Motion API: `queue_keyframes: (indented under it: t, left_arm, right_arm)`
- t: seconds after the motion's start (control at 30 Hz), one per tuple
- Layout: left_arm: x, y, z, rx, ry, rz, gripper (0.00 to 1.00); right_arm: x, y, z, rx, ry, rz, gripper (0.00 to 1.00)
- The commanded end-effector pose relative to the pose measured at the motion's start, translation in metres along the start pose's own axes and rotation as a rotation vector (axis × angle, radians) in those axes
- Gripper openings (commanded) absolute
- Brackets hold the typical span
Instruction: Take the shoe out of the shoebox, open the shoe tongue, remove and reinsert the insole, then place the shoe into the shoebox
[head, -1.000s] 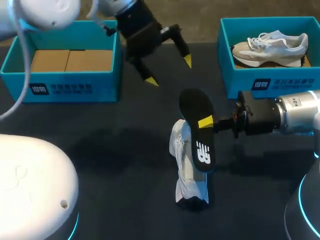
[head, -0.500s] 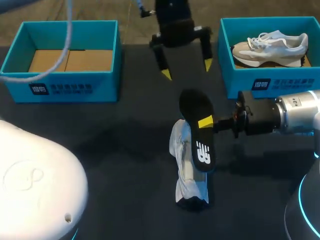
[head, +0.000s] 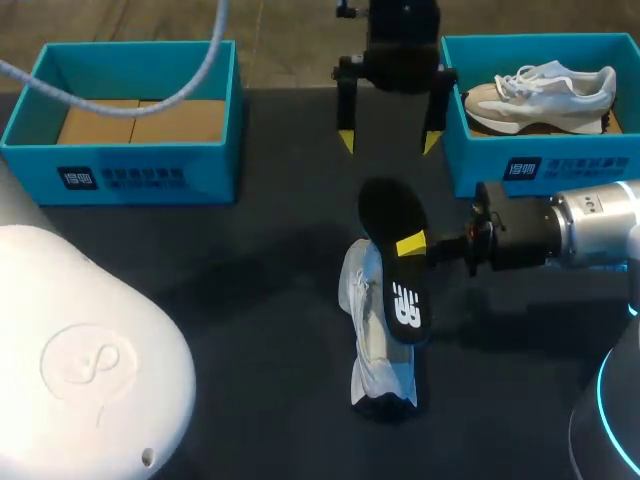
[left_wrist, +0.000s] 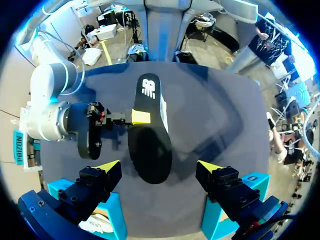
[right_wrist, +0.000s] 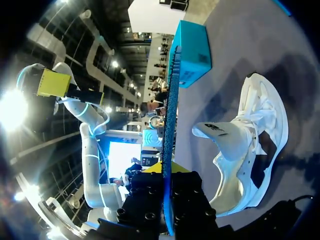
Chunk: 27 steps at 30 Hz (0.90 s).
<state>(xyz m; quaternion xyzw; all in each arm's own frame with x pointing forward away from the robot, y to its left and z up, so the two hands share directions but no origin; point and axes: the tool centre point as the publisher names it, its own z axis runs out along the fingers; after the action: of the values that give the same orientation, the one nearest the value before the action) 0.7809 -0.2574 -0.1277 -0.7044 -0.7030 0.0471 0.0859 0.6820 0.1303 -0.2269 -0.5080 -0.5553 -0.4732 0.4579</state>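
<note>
Dark table (head: 250, 300) holds the white shoe (head: 372, 340) near the middle, and right over it the right gripper (head: 412, 245) pinches the black insole (head: 395, 270), lying long from far to near, with the left gripper (head: 389, 142) spread wide beyond its far end.

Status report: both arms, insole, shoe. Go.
Right end effector shut on insole, held close to shoe. Left end effector open, empty, beyond insole. Nothing between insole and shoe.

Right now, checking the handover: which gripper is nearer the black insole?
Right. The right gripper is shut on the insole at its edge; the left gripper hangs open beyond its far end, not touching it.
</note>
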Motion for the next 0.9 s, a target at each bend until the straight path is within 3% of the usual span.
queue_keyframes:
  t: [0.03,0.37,0.67,0.9]
  left_arm:
    - [0.005,0.0,0.002,-0.004,-0.072,-0.018,1.0]
    - [0.035,0.0,0.016,-0.005,-0.438,-0.055,1.0]
    - [0.054,-0.023,0.017,-0.1,-0.884,-0.029,1.0]
    - [0.064,-0.035,0.02,-0.008,-1.123,-0.042,1.0]
  right_arm:
    - [0.0,-0.001,0.001,-0.003,-0.001,0.0,0.0]
    - [0.0,-0.001,0.001,-0.003,-0.001,0.0,0.0]
    - [0.0,-0.001,0.001,-0.003,-0.001,0.0,0.0]
    - [0.0,-0.001,0.001,-0.003,-0.001,0.0,0.0]
